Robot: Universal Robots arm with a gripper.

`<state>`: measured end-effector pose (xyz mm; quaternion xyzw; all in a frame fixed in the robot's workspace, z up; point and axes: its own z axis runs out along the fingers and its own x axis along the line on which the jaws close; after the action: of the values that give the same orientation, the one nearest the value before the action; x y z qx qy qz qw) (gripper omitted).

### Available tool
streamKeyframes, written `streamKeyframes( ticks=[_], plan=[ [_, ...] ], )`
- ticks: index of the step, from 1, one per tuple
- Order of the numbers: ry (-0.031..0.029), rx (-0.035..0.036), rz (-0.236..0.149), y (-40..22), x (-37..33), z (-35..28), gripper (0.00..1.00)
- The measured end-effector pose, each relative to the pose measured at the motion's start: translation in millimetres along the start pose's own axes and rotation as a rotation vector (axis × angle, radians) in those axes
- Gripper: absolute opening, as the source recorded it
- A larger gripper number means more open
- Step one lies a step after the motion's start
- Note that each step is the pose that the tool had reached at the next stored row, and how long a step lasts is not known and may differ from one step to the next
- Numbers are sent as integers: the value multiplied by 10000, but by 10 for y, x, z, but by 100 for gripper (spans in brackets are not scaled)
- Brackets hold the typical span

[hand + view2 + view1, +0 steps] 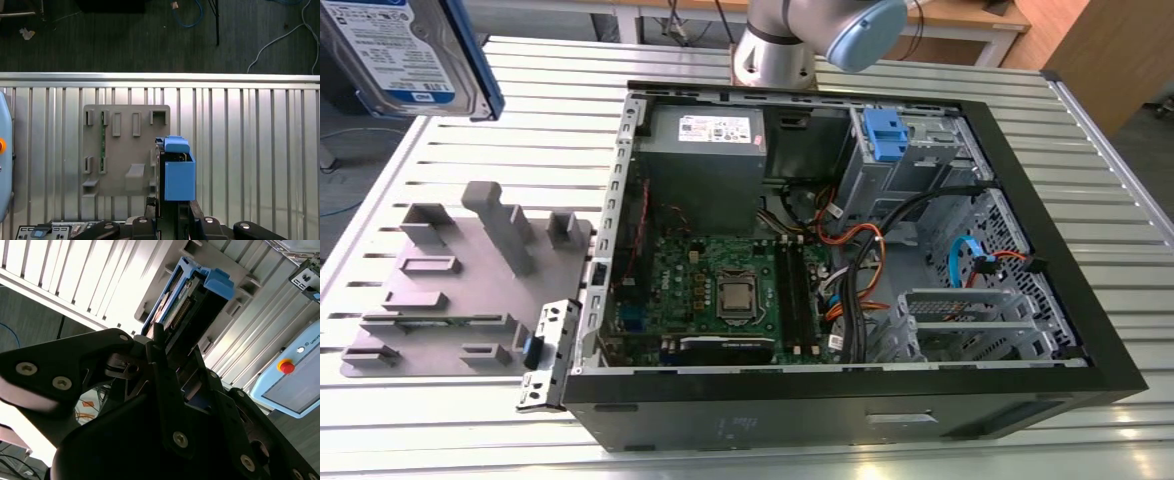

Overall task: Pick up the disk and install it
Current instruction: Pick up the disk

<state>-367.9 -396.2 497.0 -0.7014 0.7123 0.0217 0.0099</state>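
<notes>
The disk (pixel 407 55), silver with a blue-and-white label and blue side rails, hangs high at the exterior view's top left, lifted off the table. Both wrist views show the disk (pixel 178 172) standing on edge between the black fingers (pixel 159 347), its blue rail end (pixel 215 280) pointing away. My gripper (pixel 172 212) is shut on it. Below it lies the grey holder plate (pixel 125 150), with a thin green memory stick in one pair of its slots. The open computer case (pixel 854 250) lies to the exterior view's right of that plate (pixel 454 290).
Inside the case are a motherboard (pixel 720 290), a grey power supply (pixel 707 135), loose cables (pixel 881 250) and a drive bay with a blue tab (pixel 887 135). The arm's base (pixel 781 50) stands behind the case. A teach pendant (pixel 295 375) rests beside the slatted table (pixel 1107 190).
</notes>
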Motion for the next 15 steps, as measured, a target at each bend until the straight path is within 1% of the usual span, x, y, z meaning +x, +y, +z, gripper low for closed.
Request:
streamKeyframes(
  ticks=[6,15],
  plan=[
    [0,0,0,-109,-2,-2,35],
    [1,0,0,-316,-5,-5,35]
  ],
)
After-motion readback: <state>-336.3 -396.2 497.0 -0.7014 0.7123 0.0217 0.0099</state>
